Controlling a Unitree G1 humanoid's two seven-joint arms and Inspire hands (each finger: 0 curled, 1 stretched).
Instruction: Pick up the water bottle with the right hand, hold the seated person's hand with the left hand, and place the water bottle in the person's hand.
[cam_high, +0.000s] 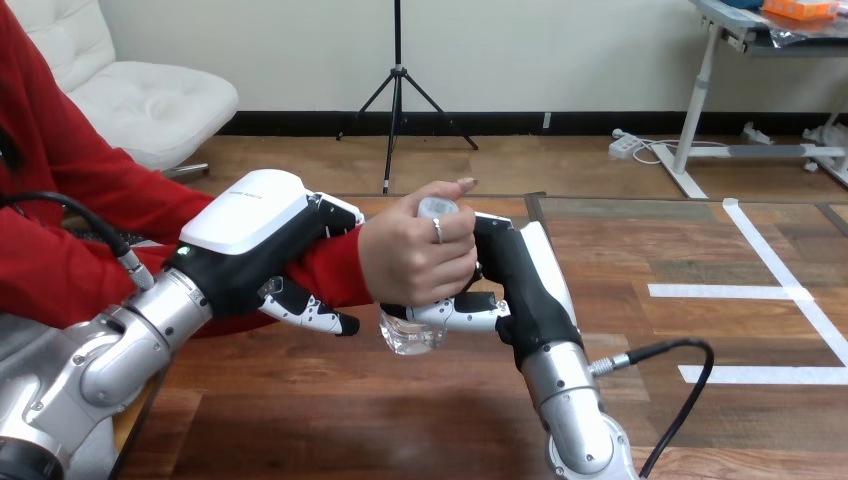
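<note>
The bottle (412, 335) stands upright in the air over the left half of the table (350, 420), nearer its far edge than its near one, and two hands are on it at once. In the head view we see our right hand (515, 275) coming in from the right, its fingers curled round the bottle's clear lower part, so the weight is carried from below. The person's hand (415, 255) is wrapped round the upper part, just under the cap. Our left hand (250, 225) lies over the person's wrist (330, 270) with its fingers curled beneath the red sleeve, which we judge keeps that hand steady for the handover. The bottle looks delivered; what remains, we think, is for our right hand to let go.
</note>
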